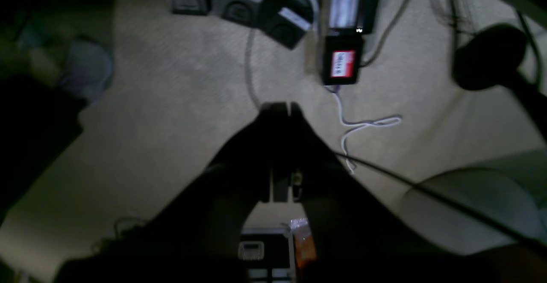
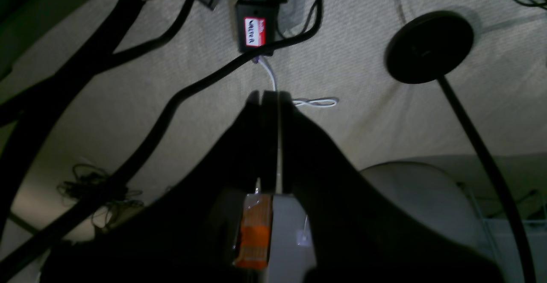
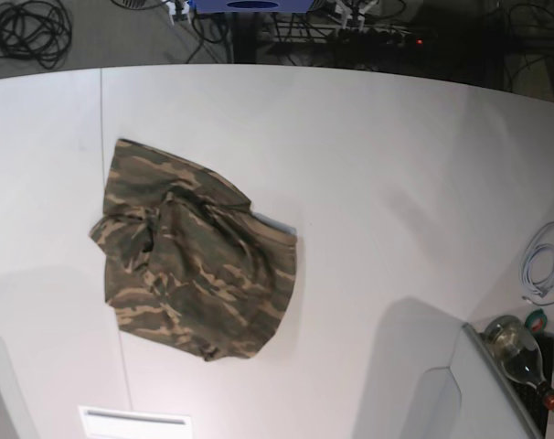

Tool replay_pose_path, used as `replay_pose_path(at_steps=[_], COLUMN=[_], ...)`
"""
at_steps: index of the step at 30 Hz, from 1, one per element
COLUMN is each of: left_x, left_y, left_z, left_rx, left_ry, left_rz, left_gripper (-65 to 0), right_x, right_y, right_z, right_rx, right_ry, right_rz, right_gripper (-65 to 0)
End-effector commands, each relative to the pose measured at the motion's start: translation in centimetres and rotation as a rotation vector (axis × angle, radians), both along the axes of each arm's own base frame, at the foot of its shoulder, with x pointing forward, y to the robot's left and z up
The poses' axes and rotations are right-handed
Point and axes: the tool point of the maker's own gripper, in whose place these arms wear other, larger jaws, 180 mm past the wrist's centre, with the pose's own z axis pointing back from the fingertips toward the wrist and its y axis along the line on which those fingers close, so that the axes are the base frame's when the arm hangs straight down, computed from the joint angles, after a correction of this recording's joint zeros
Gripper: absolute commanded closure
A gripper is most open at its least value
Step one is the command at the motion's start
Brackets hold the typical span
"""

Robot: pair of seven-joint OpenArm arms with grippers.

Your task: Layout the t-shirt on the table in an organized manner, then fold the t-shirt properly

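Observation:
The t-shirt [image 3: 199,265], camouflage in olive, brown and tan, lies crumpled in a loose heap on the left half of the white table [image 3: 378,183] in the base view. Both grippers show in part at the top edge of that view. In the left wrist view my left gripper [image 1: 280,105] is shut with nothing between its dark fingers, and it points at carpeted floor. The right wrist view shows my right gripper [image 2: 269,94] also shut and empty over the same floor. The shirt and the table appear in neither wrist view.
A coiled white cable [image 3: 544,265] and a bottle [image 3: 519,352] sit at the table's right edge. A white sheet [image 3: 135,422] lies at the front left. On the floor are cables, a black box with a red label [image 1: 343,63] and a round black stand base [image 2: 429,45].

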Motion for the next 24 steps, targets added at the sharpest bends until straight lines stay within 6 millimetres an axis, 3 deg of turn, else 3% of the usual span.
replay_pose_path(at_steps=[1, 2, 4, 5, 9, 15, 24], left_x=[-0.2, 0.3, 3.1, 4.2, 5.1, -0.7, -1.8], left_y=[0.2, 0.4, 1.0, 2.4, 2.8, 3.6, 4.1], left_z=[0.0, 0.0, 0.1, 0.5, 2.6, 1.4, 1.3], left_rx=[0.009, 0.011, 0.016, 0.033, 0.008, 0.017, 0.034], left_ry=[0.003, -0.011, -0.128, -0.207, -0.465, -0.238, -0.169], left_rz=[0.005, 0.007, -0.022, -0.051, -0.191, -0.197, -0.162], left_gripper=[0.0, 0.0, 0.0, 0.0, 0.0, 0.0, 0.0], right_x=[-0.3, -0.5, -0.6, -0.8, -1.8, -3.1, -2.7], right_y=[0.5, 0.6, 0.7, 0.7, 0.2, -2.6, -4.7], right_z=[0.1, 0.1, 0.1, 0.1, 0.2, 0.3, 0.2], right_rx=[0.013, 0.015, 0.016, 0.016, 0.009, -0.032, -0.059], right_ry=[0.001, 0.002, 0.002, 0.005, 0.018, 0.036, -0.050], right_rz=[-0.004, -0.006, -0.006, -0.006, -0.004, 0.012, 0.012], right_gripper=[-0.8, -0.8, -1.2, -1.2, -0.8, -0.8, -0.8])
